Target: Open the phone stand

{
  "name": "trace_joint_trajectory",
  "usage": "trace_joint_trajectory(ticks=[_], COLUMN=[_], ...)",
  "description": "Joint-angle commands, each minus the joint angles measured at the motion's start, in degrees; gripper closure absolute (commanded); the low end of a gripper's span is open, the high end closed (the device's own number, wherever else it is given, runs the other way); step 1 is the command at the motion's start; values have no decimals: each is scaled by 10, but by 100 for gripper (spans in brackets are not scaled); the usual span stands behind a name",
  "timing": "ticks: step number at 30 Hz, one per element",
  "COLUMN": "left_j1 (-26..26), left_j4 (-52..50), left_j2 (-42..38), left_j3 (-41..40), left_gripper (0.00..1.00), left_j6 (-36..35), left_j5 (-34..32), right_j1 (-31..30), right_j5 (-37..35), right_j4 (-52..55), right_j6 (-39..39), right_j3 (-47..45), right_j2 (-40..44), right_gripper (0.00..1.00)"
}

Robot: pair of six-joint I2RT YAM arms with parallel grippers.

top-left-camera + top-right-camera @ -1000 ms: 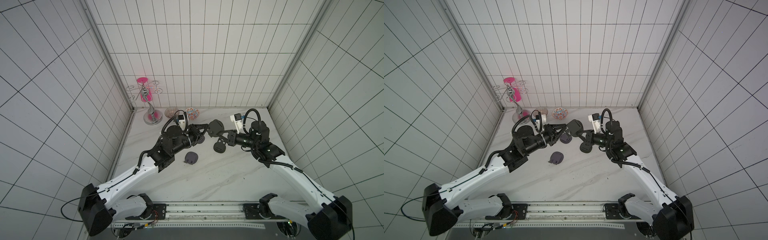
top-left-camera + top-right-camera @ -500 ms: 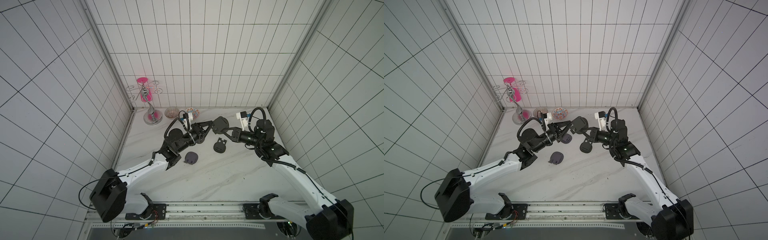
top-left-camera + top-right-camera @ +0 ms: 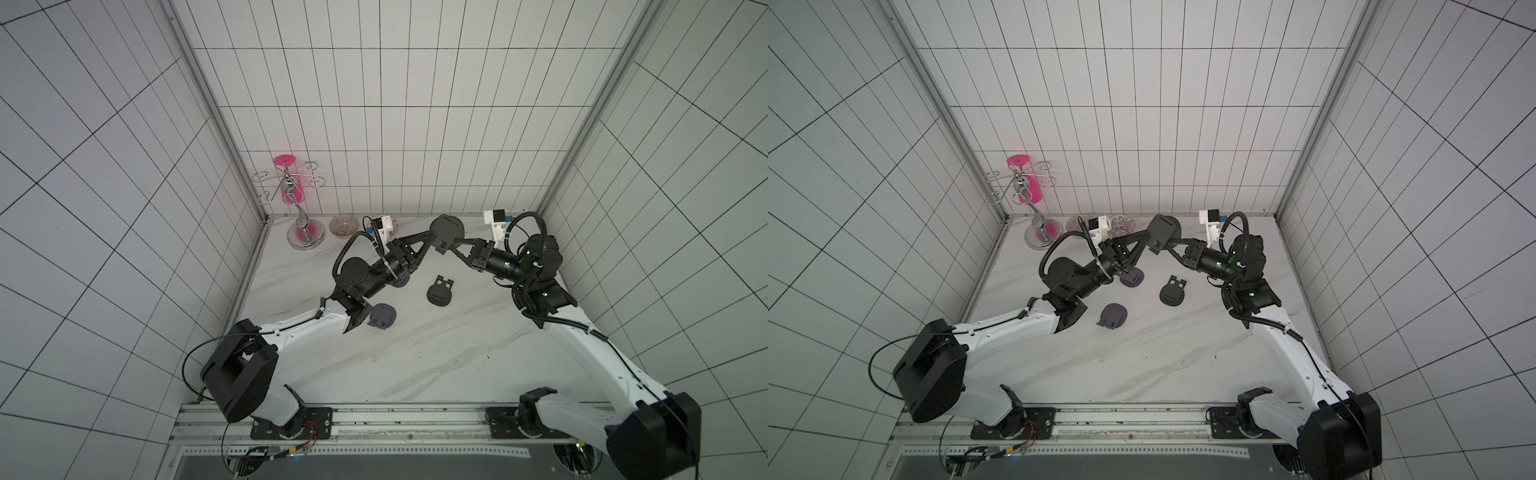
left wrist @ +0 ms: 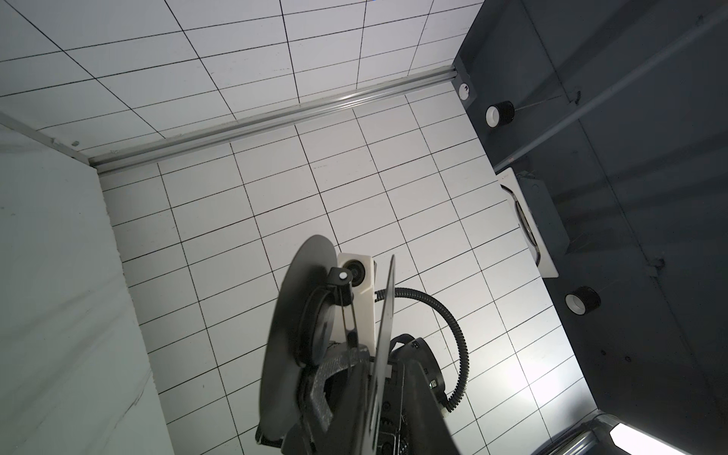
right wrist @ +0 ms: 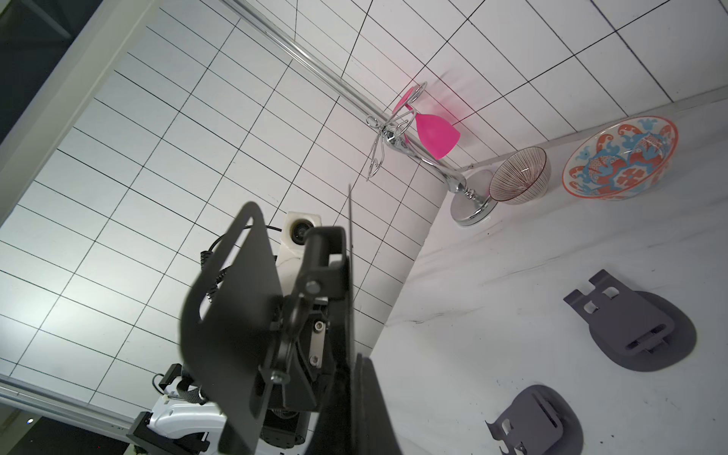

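Both top views | phone stand (image 3: 446,227) aloft between left gripper (image 3: 431,240) and right gripper (image 3: 456,244), each pinched narrow on it | step: unfolding in hand | next: likely swing its halves wider apart

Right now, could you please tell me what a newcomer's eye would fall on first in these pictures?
First, the black phone stand, held in the air over the back of the marble table between the left gripper and the right gripper, both closed on it. Next, the pink glass hanging upside down on a chrome rack in the back left corner. Beneath the arms, another black stand and two grey stands lie on the marble.
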State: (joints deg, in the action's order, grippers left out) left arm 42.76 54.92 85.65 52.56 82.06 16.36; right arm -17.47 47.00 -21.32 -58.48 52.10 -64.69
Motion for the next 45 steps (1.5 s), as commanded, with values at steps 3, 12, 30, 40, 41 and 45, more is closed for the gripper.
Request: trace_joint_trajectory(ticks=[3, 12, 30, 40, 41, 45], left_j1=[38, 32, 35, -18, -32, -83], left_j4=[0, 115, 29, -341, -353, -469], left_j2=[24, 37, 28, -113, -123, -156], left_j3=[15, 81, 151, 128, 120, 122], left_gripper=[100, 100, 90, 40, 40, 40], left_j6=[-2, 26, -22, -252, -262, -364], left_j5=[108, 136, 158, 170, 177, 191], right_j1=[-20, -21, -26, 7, 10, 20], right_j5=[74, 73, 76, 115, 119, 149], right_j4=[-67, -48, 75, 183, 201, 232], right_j6=[-33, -20, 65, 113, 121, 128], right_j3=[-7, -58, -44, 7, 12, 23], right_j2=[-6, -22, -4, 43, 49, 71], right_gripper=[100, 100, 100, 100, 100, 100])
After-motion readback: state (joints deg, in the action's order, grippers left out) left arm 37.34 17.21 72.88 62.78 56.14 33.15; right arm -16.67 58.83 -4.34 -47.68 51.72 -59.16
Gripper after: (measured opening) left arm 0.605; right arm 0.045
